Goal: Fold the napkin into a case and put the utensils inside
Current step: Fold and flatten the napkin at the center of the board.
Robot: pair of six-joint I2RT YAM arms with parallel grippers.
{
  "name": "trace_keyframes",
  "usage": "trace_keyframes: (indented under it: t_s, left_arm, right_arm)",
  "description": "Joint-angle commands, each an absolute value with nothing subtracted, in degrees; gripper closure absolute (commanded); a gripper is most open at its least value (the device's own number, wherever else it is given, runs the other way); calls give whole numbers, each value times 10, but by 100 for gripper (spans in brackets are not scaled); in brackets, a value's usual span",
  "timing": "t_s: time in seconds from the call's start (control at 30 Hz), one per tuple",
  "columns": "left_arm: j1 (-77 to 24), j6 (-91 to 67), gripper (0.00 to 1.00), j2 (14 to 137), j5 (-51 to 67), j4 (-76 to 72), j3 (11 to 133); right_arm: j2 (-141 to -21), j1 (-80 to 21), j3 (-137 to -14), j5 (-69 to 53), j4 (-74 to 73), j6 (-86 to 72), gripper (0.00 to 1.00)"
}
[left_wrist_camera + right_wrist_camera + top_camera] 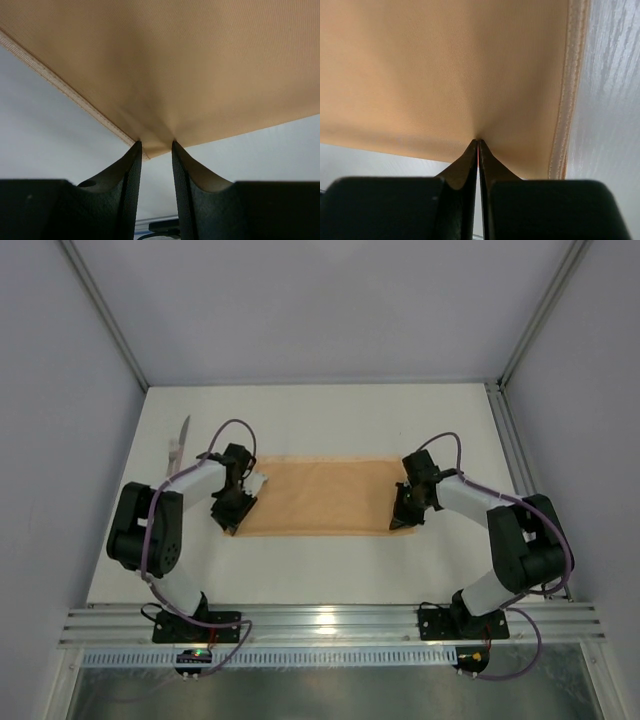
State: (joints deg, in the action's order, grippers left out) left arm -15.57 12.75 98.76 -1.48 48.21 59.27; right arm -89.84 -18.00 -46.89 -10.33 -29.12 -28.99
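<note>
Napkin (325, 498) lies flat on desk (330, 420) as long rectangle. Left tool (156, 146) at napkin's near-left corner: jaws apart, corner tip sits between fingers (131, 172), not clamped. Right tool (478, 142) at napkin's near-right corner: clenched on cloth, creases fanning out from pinch. Utensil (178, 448) lies well left of napkin, just past its far-left corner, untouched.

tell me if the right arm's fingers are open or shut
Shut: the right fingers meet tip to tip, pinching the napkin, which puckers there.
</note>
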Motion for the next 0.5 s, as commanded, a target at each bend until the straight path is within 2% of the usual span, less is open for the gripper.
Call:
trace_keyframes:
  t_s: [0.0,0.33,0.43,0.47]
  left_arm:
    - [-154,146,67,937,-27,507,561]
    - [-194,188,66,810,47,583,495]
    - [-193,210,64,767,101,619,529]
    - [-188,214,64,750,137,630,545]
  right_arm:
    - [-888,-182,-428,-63,-316,-308,94]
    - [-726,-183,-358,-109,-367,-315,94]
    - [-689,-183,-401,-113,-414,-299,82]
    - [-686,-178,-421,-105,-427,-285,75]
